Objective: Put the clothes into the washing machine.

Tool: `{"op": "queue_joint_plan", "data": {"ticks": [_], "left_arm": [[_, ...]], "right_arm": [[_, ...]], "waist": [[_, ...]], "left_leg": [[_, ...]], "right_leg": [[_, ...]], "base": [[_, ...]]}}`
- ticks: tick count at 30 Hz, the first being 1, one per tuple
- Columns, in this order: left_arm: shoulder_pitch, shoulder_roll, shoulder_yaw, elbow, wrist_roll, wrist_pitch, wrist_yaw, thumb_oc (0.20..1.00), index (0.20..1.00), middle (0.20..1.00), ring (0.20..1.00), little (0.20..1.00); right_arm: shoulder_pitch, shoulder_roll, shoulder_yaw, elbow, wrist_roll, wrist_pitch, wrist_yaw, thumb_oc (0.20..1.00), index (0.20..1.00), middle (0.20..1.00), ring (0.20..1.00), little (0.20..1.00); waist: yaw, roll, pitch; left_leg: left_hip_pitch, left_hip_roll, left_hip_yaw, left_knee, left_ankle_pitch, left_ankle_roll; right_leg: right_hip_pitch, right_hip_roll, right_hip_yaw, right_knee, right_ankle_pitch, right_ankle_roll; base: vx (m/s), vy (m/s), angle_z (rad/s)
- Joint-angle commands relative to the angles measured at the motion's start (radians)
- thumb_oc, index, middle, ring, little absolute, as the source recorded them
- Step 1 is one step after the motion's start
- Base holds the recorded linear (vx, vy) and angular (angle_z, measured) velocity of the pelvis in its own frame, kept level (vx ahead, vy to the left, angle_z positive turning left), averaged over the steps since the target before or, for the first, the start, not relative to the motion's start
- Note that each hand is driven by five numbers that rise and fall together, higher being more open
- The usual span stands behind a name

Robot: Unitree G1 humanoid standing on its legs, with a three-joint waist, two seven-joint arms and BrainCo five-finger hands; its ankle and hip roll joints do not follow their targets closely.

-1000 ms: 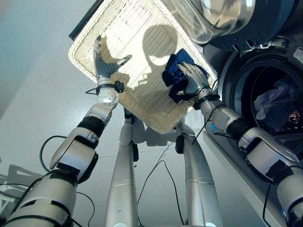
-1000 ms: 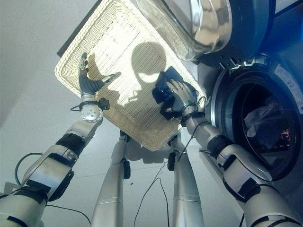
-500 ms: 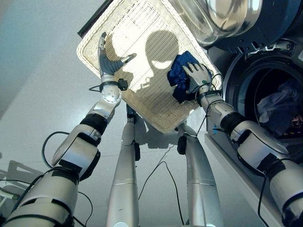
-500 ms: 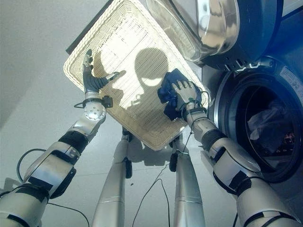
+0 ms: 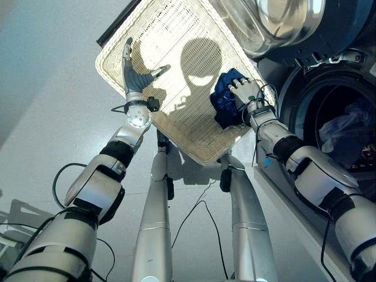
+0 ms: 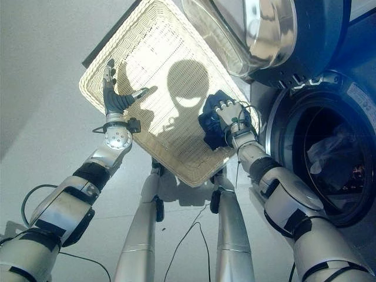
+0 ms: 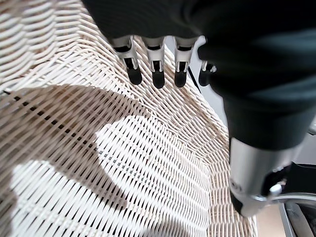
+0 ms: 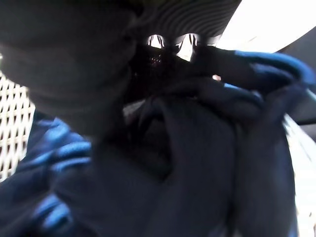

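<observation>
Right hand [image 5: 245, 93]: we clutch the blue garment [image 5: 224, 101] inside the basket [image 5: 176, 35]; left hand [image 5: 136, 79]: open.
Risk: cloth snagging the wicker.

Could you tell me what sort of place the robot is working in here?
Probably a laundry area: a front-loading washing machine stands with its door open and clothes inside, and a white wicker basket holds a dark blue garment under the right hand.

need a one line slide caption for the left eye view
Right robot hand closed on a dark blue garment in a white wicker basket, left robot hand open beside it, washing machine door open.
</observation>
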Motion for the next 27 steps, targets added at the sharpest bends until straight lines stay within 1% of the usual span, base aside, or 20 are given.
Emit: {"op": "queue_joint_plan", "data": {"ticks": [1,10,12,14,17,18,19,20,21,22,23,25,26,27], "left_arm": [[-0.031,-0.018,0.051,-0.005,0.000,-0.048,0.024,1.000,1.000,1.000,1.000,1.000],[-0.019,-0.022,0.062,-0.009,0.006,-0.052,0.023,1.000,1.000,1.000,1.000,1.000],[-0.019,-0.025,0.062,-0.010,0.007,-0.051,0.024,1.000,1.000,1.000,1.000,1.000],[-0.019,-0.028,0.063,-0.010,0.009,-0.050,0.025,1.000,1.000,1.000,1.000,1.000],[-0.014,-0.033,0.069,-0.013,0.012,-0.054,0.025,1.000,1.000,1.000,1.000,1.000],[-0.015,-0.034,0.070,-0.015,0.013,-0.052,0.025,1.000,1.000,1.000,1.000,1.000],[-0.015,-0.035,0.071,-0.022,0.012,-0.046,0.026,1.000,1.000,1.000,1.000,1.000],[-0.015,-0.035,0.071,-0.024,0.012,-0.045,0.026,1.000,1.000,1.000,1.000,1.000],[-0.016,-0.029,0.077,-0.028,0.007,-0.040,0.018,1.000,1.000,1.000,1.000,1.000],[-0.013,-0.025,0.083,-0.036,0.004,-0.034,0.012,1.000,1.000,1.000,1.000,1.000],[-0.012,-0.025,0.084,-0.037,0.004,-0.034,0.012,1.000,1.000,1.000,1.000,1.000],[0.008,-0.013,0.105,-0.060,0.005,-0.025,-0.003,1.000,1.000,1.000,1.000,1.000],[0.012,-0.011,0.107,-0.066,0.006,-0.021,-0.003,1.000,1.000,1.000,1.000,1.000],[0.018,-0.008,0.111,-0.069,0.008,-0.020,-0.006,1.000,1.000,1.000,1.000,1.000]], "right_arm": [[0.097,-0.063,0.015,0.094,-0.024,0.026,0.064,0.200,0.200,0.200,0.200,0.200],[0.116,-0.057,-0.001,0.095,-0.005,0.019,0.032,0.200,0.200,0.200,0.200,0.200],[0.118,-0.055,-0.007,0.098,0.042,0.014,0.016,0.200,0.200,0.200,0.200,0.200],[0.118,-0.053,-0.017,0.095,0.130,0.010,-0.002,0.200,0.200,0.200,0.200,0.200],[0.121,-0.048,-0.048,0.081,0.327,-0.019,-0.013,0.200,0.200,0.200,0.200,0.200],[0.123,-0.043,-0.068,0.071,0.476,-0.041,0.003,0.200,0.200,0.200,0.200,0.200],[0.135,-0.035,-0.106,0.054,0.688,-0.094,0.051,0.200,0.200,0.200,0.200,0.200],[0.137,-0.034,-0.114,0.050,0.747,-0.111,0.051,0.200,0.200,0.200,0.200,0.200],[0.147,-0.024,-0.166,0.035,0.903,-0.135,0.099,0.200,0.200,0.200,0.200,0.200],[0.166,-0.008,-0.220,0.013,1.100,-0.174,0.147,0.200,0.200,0.200,0.200,0.200],[0.168,-0.007,-0.224,0.011,1.106,-0.175,0.151,0.200,0.200,0.200,0.200,0.200],[0.224,0.012,-0.321,-0.072,1.385,-0.233,0.328,0.200,0.200,0.200,0.200,0.200],[0.239,0.016,-0.337,-0.093,1.471,-0.239,0.377,0.200,0.200,0.200,0.200,0.200],[0.257,0.021,-0.363,-0.117,1.592,-0.239,0.434,0.200,0.200,0.200,0.200,0.200]], "waist": [[-0.017,0.036,-0.021],[-0.018,0.035,-0.021],[-0.018,0.037,-0.021],[-0.018,0.037,-0.021],[-0.019,0.040,-0.021],[-0.018,0.040,-0.021],[-0.019,0.041,-0.021],[-0.019,0.041,-0.021],[-0.019,0.041,-0.021],[-0.020,0.039,-0.021],[-0.020,0.039,-0.021],[-0.023,0.032,-0.021],[-0.024,0.030,-0.021],[-0.024,0.026,-0.021]], "left_leg": [[-0.044,-0.045,0.052,0.113,-0.093,0.001],[-0.050,-0.044,0.053,0.120,-0.094,0.001],[-0.051,-0.044,0.052,0.120,-0.094,0.002],[-0.051,-0.046,0.050,0.120,-0.093,0.002],[-0.058,-0.048,0.050,0.126,-0.095,0.003],[-0.058,-0.047,0.051,0.123,-0.093,0.003],[-0.060,-0.048,0.051,0.123,-0.091,0.003],[-0.060,-0.047,0.051,0.123,-0.091,0.003],[-0.061,-0.047,0.051,0.126,-0.093,0.001],[-0.063,-0.047,0.051,0.133,-0.094,-0.002],[-0.062,-0.047,0.051,0.133,-0.094,-0.002],[-0.060,-0.047,0.050,0.137,-0.097,-0.003],[-0.059,-0.046,0.051,0.138,-0.097,-0.004],[-0.057,-0.045,0.051,0.139,-0.097,-0.004]], "right_leg": [[0.057,0.047,-0.021,-0.267,0.204,0.102],[0.054,0.047,-0.019,-0.264,0.203,0.100],[0.052,0.047,-0.020,-0.263,0.203,0.100],[0.052,0.047,-0.019,-0.264,0.204,0.100],[0.044,0.048,-0.017,-0.259,0.204,0.098],[0.044,0.048,-0.018,-0.259,0.203,0.098],[0.043,0.048,-0.018,-0.258,0.204,0.096],[0.042,0.048,-0.018,-0.258,0.204,0.096],[0.040,0.049,-0.017,-0.254,0.200,0.094],[0.039,0.050,-0.015,-0.250,0.198,0.092],[0.039,0.050,-0.014,-0.250,0.197,0.092],[0.040,0.052,-0.015,-0.245,0.193,0.090],[0.040,0.052,-0.017,-0.241,0.192,0.090],[0.041,0.053,-0.018,-0.239,0.191,0.089]], "base": [[0.00,0.000,0.00],[0.00,0.000,0.00],[0.00,0.000,0.00],[0.00,0.000,0.00],[0.00,0.000,0.00],[0.00,0.000,0.00],[0.00,0.000,0.00],[0.00,0.000,0.00],[0.00,0.000,0.00],[0.00,0.000,0.00],[0.00,0.000,0.00],[0.00,0.000,0.00],[0.00,0.000,0.00],[0.00,0.000,0.00]]}}
